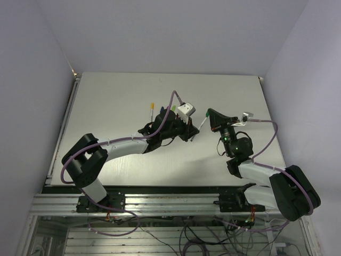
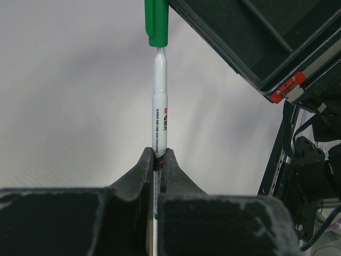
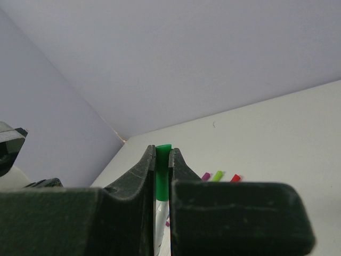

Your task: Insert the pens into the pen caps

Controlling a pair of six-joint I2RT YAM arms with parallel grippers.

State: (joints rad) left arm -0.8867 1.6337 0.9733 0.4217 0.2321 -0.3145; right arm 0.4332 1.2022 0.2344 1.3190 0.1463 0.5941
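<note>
Left tool (image 2: 159,156) clenched on pen (image 2: 160,106) (white barrel), tip at mouth of green cap (image 2: 156,21) gripped by right tool (image 3: 162,153).

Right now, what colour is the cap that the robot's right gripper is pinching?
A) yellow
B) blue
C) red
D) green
D: the right gripper is shut on a green cap. The left wrist view shows that cap at the tip of the white pen, which the left gripper holds.
</note>
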